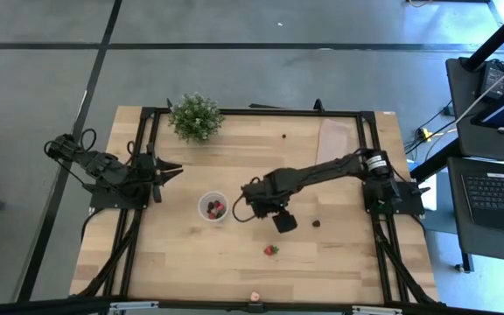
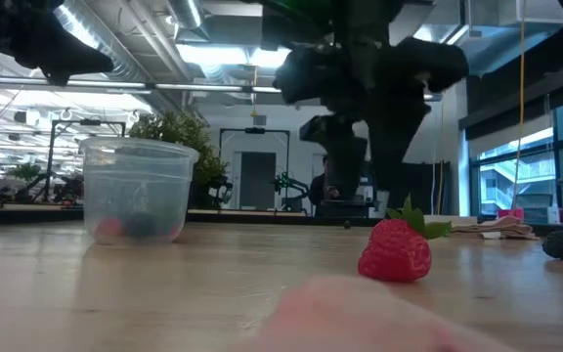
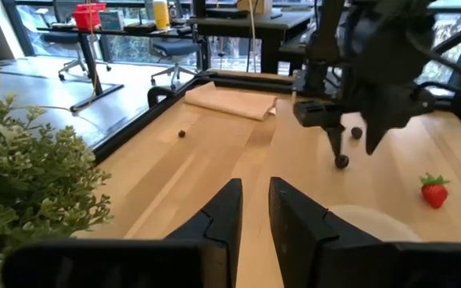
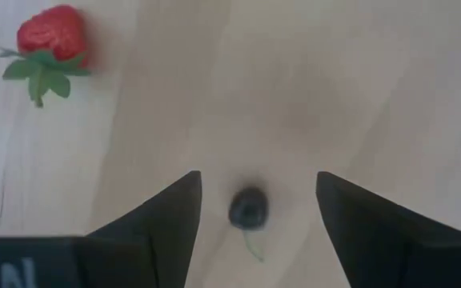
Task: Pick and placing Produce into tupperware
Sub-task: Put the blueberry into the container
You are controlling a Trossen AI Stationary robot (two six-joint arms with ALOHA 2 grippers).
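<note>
Wooden worktop (image 1: 191, 262) carried everything, and from the left the first thing was the left gripper (image 1: 171, 170), parked by the frame near the potted plant (image 1: 196, 115), its fingers nearly together and holding nothing. Next came the plastic cup (image 1: 213, 207), upright near the middle of the worktop, with a few red and dark fruits already lying in its bottom. Just beside it on the right the right gripper (image 4: 256, 210) hung over the wood, fingers spread wide and empty, with a dark berry (image 4: 249, 207) lying on the surface between them. A strawberry (image 1: 271, 250) lay a little nearer the front edge, another dark berry (image 1: 316, 223) sat further right, a small one (image 1: 284, 136) rested near the back beside a beige sheet (image 1: 332, 140), and one more fruit (image 1: 255, 297) lay at the very front edge.

The step in hand looked like picking the berry under the right gripper. To do it well, the arm should drop straight down so the fingers reach the wood on either side of the berry, then close gently, since a round fruit could roll or squirt out. Keeping it centred mattered before lifting towards the cup.
</note>
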